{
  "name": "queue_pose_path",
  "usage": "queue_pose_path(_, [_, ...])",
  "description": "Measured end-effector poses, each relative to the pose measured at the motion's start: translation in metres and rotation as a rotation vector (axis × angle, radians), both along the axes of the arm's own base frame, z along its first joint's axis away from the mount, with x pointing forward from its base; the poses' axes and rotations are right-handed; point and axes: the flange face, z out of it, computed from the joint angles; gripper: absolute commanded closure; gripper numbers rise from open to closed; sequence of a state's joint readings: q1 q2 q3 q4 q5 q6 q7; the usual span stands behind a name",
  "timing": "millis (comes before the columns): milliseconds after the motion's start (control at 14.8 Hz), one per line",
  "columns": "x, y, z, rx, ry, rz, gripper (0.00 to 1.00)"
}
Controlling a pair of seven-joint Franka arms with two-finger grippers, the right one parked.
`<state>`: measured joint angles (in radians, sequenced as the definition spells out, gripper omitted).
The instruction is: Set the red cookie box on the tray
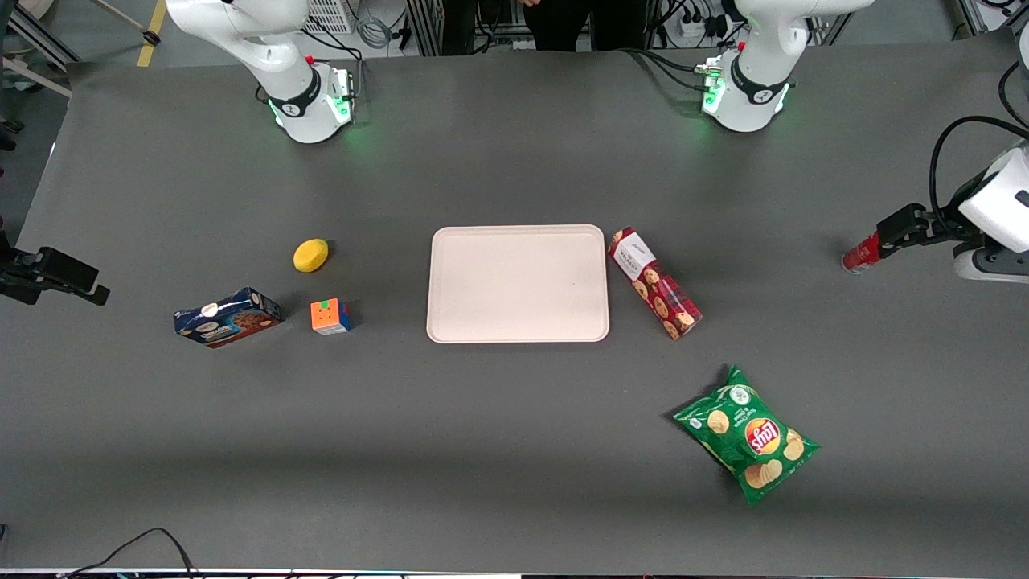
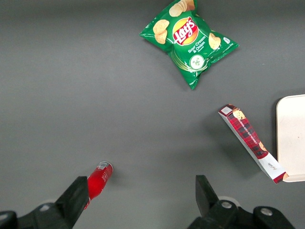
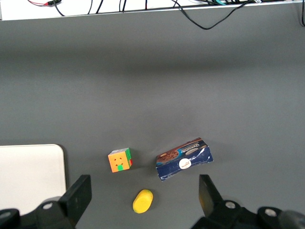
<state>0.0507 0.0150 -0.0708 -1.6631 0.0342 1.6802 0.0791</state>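
Red cookie box (image 1: pixel 654 282) flat on bench (image 1: pixel 514 450), just beside tray (image 1: pixel 518 283). Claw (image 2: pixel 143 198) open, empty, well apart from box. Likely light, stiff carton; best gripped across narrow mid-length.

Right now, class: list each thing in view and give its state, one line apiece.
Red cookie box: lying flat beside tray, ungripped.
Tray: bare.
Gripper: open, above table near red bottle.
Red bottle: lying down.
Chip bag: sealed, flat.
Blue cookie box: closed, on table.

Open hand (image 2: pixel 143 200) near red bottle (image 1: pixel 860 256), clear table (image 1: pixel 772 257) to red cookie box (image 1: pixel 654 281) (touching tray (image 1: pixel 518 330))
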Motion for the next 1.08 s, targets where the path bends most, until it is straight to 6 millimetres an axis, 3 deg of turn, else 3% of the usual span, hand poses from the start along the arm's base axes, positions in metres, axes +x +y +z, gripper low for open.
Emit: queue_pose_path(1085, [-0.0001, -0.0022, 0.0046, -0.01, 0.0, -0.004, 0.0])
